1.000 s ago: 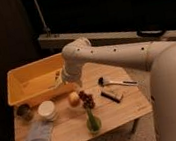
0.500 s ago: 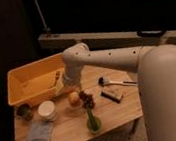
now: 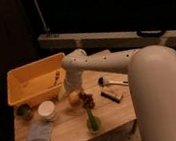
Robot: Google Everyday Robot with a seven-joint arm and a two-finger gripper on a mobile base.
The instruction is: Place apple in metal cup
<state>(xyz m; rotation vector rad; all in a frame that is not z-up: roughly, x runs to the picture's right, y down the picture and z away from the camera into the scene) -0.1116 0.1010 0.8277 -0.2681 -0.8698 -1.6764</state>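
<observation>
**A:** Where was the gripper point(image 3: 64, 93) at that moment?

**B:** Low over the wooden table point(image 3: 67, 137), at the end of the white arm point(image 3: 100, 63), which reached in from the right and bent down just in front of the yellow bin point(image 3: 30, 84). It sat at the bin's near right corner.

**A:** Wide, narrow, or holding something?

**B:** Wide open and holding nothing.

**A:** And the apple point(image 3: 74, 98)?

**B:** On the table, just below the gripper. Whether the two were touching I could not say. The dark grape bunch point(image 3: 88, 101) lay right beside the apple on its right.

**A:** The metal cup point(image 3: 24, 112)?

**B:** Upright at the left of the table, in front of the bin and well apart from the apple. The white cup point(image 3: 46, 110) stood between them, just right of the metal one.

**A:** Anything else on the table?

**B:** A blue cloth point(image 3: 39, 135) lay at the near left, and a green cup point(image 3: 93, 123) stood near the front edge, below the grapes. To the right lay a black block point(image 3: 112, 96), with a brush point(image 3: 109, 82) farther back.
</observation>
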